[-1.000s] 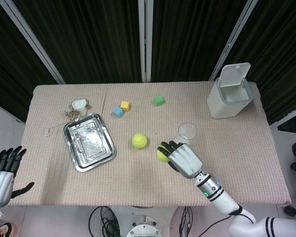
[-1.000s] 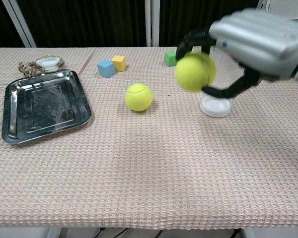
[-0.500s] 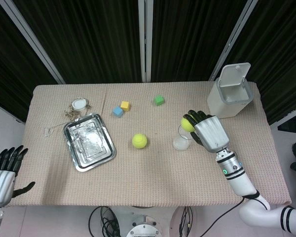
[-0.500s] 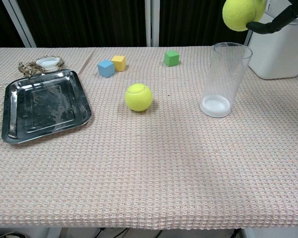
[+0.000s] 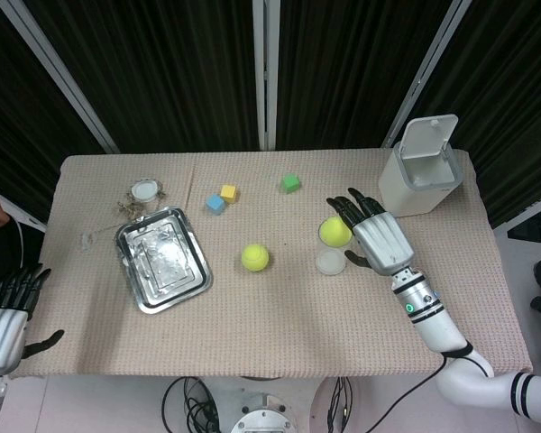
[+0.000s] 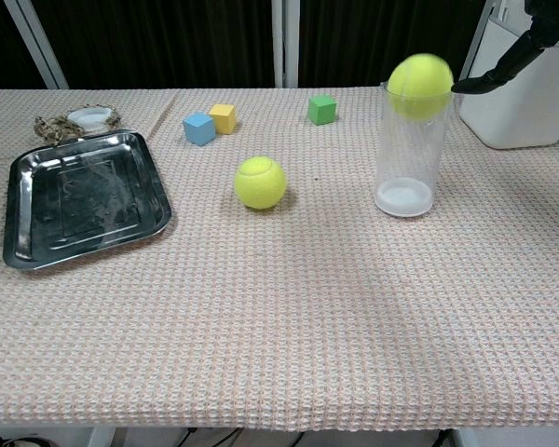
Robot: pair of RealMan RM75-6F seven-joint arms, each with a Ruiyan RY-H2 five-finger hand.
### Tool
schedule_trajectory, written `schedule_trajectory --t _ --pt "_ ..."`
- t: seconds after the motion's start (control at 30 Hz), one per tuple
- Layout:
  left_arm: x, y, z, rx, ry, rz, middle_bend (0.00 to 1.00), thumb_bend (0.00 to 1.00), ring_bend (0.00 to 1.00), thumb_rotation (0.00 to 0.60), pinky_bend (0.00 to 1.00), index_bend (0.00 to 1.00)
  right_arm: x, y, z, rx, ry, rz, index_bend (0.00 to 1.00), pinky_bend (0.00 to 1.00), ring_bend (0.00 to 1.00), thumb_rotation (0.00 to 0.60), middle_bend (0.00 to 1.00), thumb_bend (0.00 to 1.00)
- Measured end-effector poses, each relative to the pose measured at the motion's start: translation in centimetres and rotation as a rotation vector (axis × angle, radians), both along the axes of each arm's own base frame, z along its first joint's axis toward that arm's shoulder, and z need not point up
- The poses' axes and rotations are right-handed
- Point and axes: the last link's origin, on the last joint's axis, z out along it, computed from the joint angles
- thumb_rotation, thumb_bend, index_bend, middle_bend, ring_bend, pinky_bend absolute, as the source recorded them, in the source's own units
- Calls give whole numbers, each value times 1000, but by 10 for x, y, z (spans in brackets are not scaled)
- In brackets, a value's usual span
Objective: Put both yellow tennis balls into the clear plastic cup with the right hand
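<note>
Now tennis ball (image 6: 419,85) at clear plastic cup (image 6: 410,154) mouth, beside spread fingers (image 5: 347,209).

a steel tray (image 5: 161,259) lies at the left of the cloth-covered bench (image 5: 252,334), a small white lid (image 5: 144,189) beyond it. blue (image 5: 215,204), yellow (image 5: 228,193) and green (image 5: 291,183) cubes sit further back. a white bin (image 5: 421,170) stands open at the right.
</note>
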Motion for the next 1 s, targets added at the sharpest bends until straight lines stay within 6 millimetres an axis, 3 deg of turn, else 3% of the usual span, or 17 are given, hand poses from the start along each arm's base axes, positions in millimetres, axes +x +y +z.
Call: schedule_trajectory --t 0.23,0.53,0.7,0.87,1.0 --pt "0 -2 1 3 -5 0 12 54 0 600 0 62 8 4 3 15 -38 26 22 182 1 600 106 77" --pt "0 -2 0 4 -7 -9 12 54 0 600 0 62 55 18 1 50 -85 162 18 182 2 600 106 87" --pt "-3 -4 2 7 -7 0 12 54 0 600 0 62 85 20 -18 85 -50 216 18 183 3 600 105 96" --pt "-8 -7 5 13 -10 12 12 54 0 600 0 62 109 19 -50 138 -4 220 16 183 3 600 106 96" --pt "-11 -8 6 13 -13 16 12 54 0 600 0 62 119 14 -73 163 52 193 5 183 3 600 95 97"
